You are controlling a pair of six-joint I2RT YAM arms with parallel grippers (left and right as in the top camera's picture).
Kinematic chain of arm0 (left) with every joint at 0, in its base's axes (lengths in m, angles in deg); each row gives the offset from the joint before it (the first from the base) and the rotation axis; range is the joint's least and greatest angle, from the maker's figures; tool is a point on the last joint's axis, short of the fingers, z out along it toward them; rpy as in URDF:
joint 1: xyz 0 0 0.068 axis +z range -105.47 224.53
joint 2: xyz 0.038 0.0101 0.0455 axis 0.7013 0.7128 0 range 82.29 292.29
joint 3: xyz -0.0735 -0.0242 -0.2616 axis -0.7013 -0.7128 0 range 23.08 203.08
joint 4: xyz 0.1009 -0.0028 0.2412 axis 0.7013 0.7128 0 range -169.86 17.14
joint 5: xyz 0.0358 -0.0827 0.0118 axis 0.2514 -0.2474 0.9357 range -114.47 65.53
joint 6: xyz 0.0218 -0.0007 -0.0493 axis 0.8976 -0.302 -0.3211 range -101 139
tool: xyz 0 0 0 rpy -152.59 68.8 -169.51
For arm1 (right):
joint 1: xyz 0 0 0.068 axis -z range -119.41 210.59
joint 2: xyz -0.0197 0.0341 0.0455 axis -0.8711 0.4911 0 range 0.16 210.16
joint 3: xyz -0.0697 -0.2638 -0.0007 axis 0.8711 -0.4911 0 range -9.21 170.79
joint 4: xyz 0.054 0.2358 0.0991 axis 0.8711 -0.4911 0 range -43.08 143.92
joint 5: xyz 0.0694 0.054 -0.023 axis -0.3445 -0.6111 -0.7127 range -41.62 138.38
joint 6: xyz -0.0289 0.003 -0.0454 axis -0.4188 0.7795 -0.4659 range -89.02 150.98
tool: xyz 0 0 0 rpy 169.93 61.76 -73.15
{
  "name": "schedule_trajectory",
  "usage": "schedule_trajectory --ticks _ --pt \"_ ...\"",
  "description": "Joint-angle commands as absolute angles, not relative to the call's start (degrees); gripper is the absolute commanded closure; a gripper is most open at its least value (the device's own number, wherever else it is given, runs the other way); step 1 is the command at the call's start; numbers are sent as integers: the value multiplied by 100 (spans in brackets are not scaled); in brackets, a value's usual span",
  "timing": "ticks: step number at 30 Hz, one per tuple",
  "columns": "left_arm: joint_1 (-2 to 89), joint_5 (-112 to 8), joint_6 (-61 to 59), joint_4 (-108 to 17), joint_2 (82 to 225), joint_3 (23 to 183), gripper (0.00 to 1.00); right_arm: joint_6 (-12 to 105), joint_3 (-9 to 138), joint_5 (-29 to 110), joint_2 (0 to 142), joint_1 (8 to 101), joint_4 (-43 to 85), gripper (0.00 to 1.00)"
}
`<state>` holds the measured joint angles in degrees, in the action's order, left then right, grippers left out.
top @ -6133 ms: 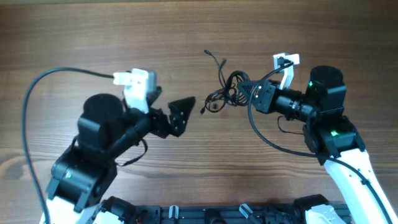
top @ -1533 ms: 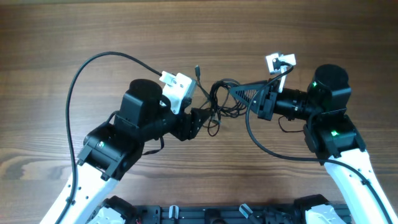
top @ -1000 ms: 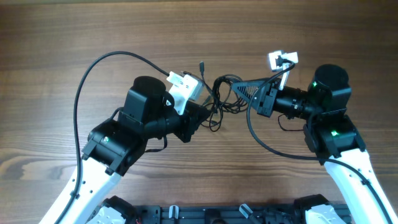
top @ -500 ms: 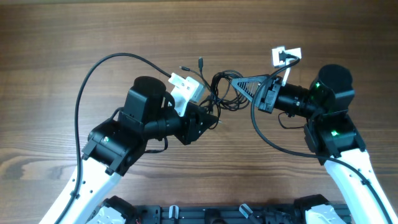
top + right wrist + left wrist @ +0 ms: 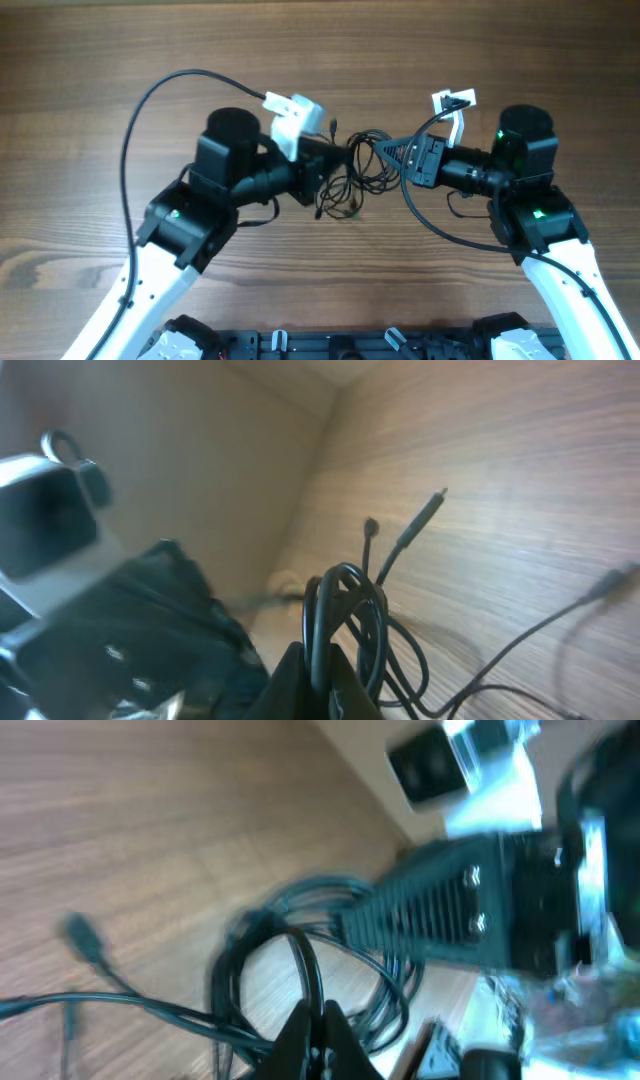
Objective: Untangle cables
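Here, left tool (image 5: 312, 1038) and right tool (image 5: 318, 678) — pinching cables (image 5: 368, 170).

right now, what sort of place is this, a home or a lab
Probably a robotics lab bench: a wood-grain table, a camera-fitted left arm and right arm, and the left pincer and right pincer both clamped on one tangle of cables.

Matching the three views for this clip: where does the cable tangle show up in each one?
Overhead: the cables sit at upper centre, between the left gripper and the right gripper.
Left wrist: cables at lower centre, loops rising from the bottom edge.
Right wrist: cables at lower centre, coil standing up from the bottom edge.
Shared landmark: the wood-grain table beneath the tangle.
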<state>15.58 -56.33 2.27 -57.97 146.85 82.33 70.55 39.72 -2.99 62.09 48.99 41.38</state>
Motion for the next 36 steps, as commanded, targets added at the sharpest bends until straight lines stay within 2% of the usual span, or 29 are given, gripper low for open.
schedule_trajectory --ticks 1,4,8,11,12,14,15,16,19,22,25,28,31,34,36 --pt "2035 -4127 -1233 -5826 14022 8278 96 6695 4018 62 6183 4904 3922 96" --pt "2409 -3259 -1836 -5509 13487 8276 96 6850 4018 529 6183 4904 3782 96" --pt "2776 -1917 -2595 -4355 12669 8276 96 7068 4020 879 6183 4904 3804 96" --pt "2789 -1777 -2844 -3769 12527 8276 96 7127 4020 844 6183 4904 3896 96" --pt "2789 -1777 -2844 -3601 12543 8276 86 7108 4018 711 6183 4904 4027 96" --pt "2789 -1867 -2837 -3435 12551 8276 27 6872 4018 260 6183 4904 4545 96" --pt "2789 -2014 -2837 -3446 12551 8276 11 6826 4018 53 6183 4904 4875 96" --pt "2789 -2068 -2835 -3461 12551 8276 7 6828 4020 -135 6183 4901 5128 96" --pt "2789 -2545 -2673 -3590 12553 8276 6 6830 4020 -679 6183 4904 5784 95" --pt "2789 -3697 -1362 -4141 12584 8276 2 6585 4020 -1545 6183 4901 6355 96" --pt "2789 -5012 -193 -4783 12741 8276 0 6524 4020 -1726 6183 4901 6210 96" --pt "2789 -5473 -68 -5212 12977 8276 0 6553 4020 -1641 6183 4901 6035 95" --pt "2616 -5465 -94 -5642 13277 8276 1 7339 4024 -334 6181 4901 5308 96" --pt "2186 -5106 -81 -5673 13485 8276 1 8773 4029 1495 6142 4901 4392 95" --pt "1705 -4842 450 -5666 13574 8276 1 10159 4031 2481 6004 4901 3834 95"
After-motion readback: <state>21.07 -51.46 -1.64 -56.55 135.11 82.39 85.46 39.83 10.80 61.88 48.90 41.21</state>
